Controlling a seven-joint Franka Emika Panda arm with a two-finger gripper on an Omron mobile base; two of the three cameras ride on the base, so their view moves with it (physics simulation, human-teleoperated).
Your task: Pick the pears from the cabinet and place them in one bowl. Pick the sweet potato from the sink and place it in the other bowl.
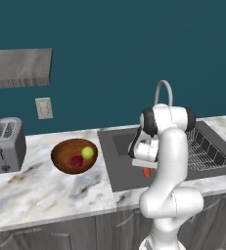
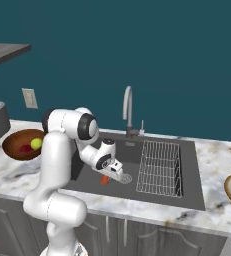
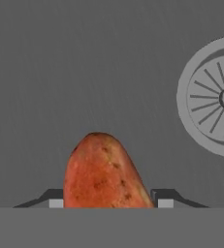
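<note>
A: Jaws?
B: Gripper (image 3: pixel 110 203) closed onto the sweet potato (image 3: pixel 103 172), one finger against each flank.
A: Location?
B: Between the jaws, low in the sink (image 2: pixel 87 170), drain (image 3: pixel 215 97) off to one side.

Pears in bowl, sweet potato in sink
The pears (image 1: pixel 82 156) are held in the bowl (image 1: pixel 65 151) left of the sink (image 1: pixel 119 168); the sweet potato (image 3: pixel 101 172) is flanked by the tool (image 3: pixel 111 202).
</note>
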